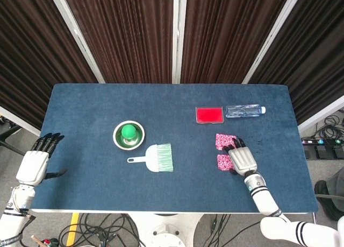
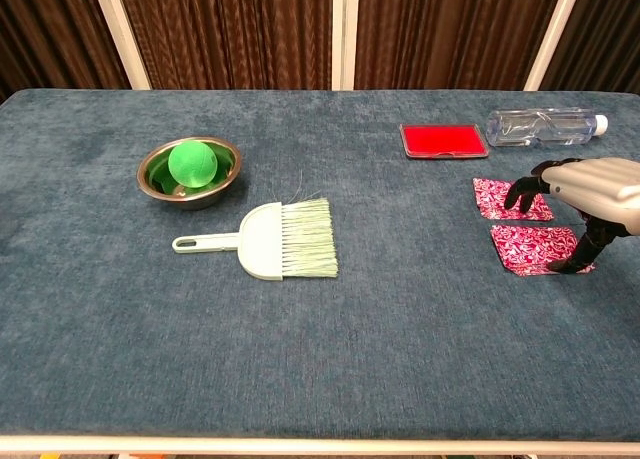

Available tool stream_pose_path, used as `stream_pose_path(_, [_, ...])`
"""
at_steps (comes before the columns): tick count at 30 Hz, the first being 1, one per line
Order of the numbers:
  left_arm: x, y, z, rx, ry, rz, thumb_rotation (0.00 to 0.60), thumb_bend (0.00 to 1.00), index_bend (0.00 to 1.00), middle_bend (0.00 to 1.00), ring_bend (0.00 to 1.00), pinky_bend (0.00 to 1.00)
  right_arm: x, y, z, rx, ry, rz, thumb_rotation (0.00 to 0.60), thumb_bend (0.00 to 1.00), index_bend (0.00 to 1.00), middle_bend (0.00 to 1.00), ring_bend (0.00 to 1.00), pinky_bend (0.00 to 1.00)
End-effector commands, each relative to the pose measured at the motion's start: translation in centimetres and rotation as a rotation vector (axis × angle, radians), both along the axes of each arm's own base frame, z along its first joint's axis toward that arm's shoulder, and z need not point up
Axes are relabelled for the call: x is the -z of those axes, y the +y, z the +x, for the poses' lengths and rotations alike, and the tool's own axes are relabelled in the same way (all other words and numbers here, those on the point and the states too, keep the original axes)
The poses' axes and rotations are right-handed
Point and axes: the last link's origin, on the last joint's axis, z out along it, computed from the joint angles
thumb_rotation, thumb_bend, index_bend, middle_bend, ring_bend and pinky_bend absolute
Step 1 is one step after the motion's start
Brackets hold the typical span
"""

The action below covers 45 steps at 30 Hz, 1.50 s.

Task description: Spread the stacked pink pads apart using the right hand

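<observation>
Two pink patterned pads lie side by side on the blue table at the right, a narrow gap between them: the far pad [image 1: 223, 141] [image 2: 503, 198] and the near pad [image 1: 224, 162] [image 2: 532, 249]. My right hand [image 1: 244, 159] [image 2: 588, 185] is down at them with fingers spread, covering the near pad's right part in the head view. In the chest view its thumb reaches down to the near pad's right edge. It holds nothing. My left hand [image 1: 36, 161] hangs open off the table's left edge, seen only in the head view.
A red flat case [image 1: 209, 114] [image 2: 443, 140] and a clear plastic bottle [image 1: 244, 111] [image 2: 543, 126] lie behind the pads. A metal bowl with a green ball [image 1: 129, 134] [image 2: 190, 169] and a pale green hand brush [image 1: 157, 157] [image 2: 272, 240] sit mid-table.
</observation>
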Motion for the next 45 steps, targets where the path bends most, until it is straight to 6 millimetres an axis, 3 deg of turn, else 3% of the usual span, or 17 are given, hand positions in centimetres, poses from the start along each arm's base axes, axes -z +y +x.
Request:
stream_pose_path(1, [-0.02, 0.01, 0.03, 0.000, -0.003, 0.001, 0.600, 0.00, 0.11, 0.08, 0.04, 0.13, 0.09, 0.23, -0.05, -0.002, 0.008, 0.004, 0.600, 0.10, 0.25, 0.27, 0.00, 0.00])
stream_pose_path(17, [0.12, 0.03, -0.07, -0.001, -0.001, 0.001, 0.600, 0.00, 0.11, 0.08, 0.04, 0.13, 0.62, 0.27, 0.07, -0.008, 0.019, 0.004, 0.600, 0.10, 0.31, 0.31, 0.01, 0.00])
stream_pose_path(26, [-0.11, -0.21, -0.30, 0.004, -0.009, 0.006, 0.600, 0.00, 0.11, 0.08, 0.04, 0.13, 0.74, 0.23, 0.18, -0.007, 0.014, -0.001, 0.600, 0.12, 0.41, 0.38, 0.05, 0.00])
stream_pose_path(39, [-0.18, -0.22, -0.47, 0.003, -0.010, 0.008, 0.600, 0.00, 0.11, 0.08, 0.04, 0.13, 0.77, 0.23, 0.22, -0.008, 0.019, -0.001, 0.600, 0.12, 0.41, 0.37, 0.05, 0.00])
stream_pose_path(45, [-0.13, -0.12, -0.38, 0.004, -0.012, 0.008, 0.600, 0.00, 0.11, 0.08, 0.04, 0.13, 0.81, 0.17, 0.27, -0.011, 0.021, -0.009, 0.600, 0.14, 0.42, 0.41, 0.08, 0.00])
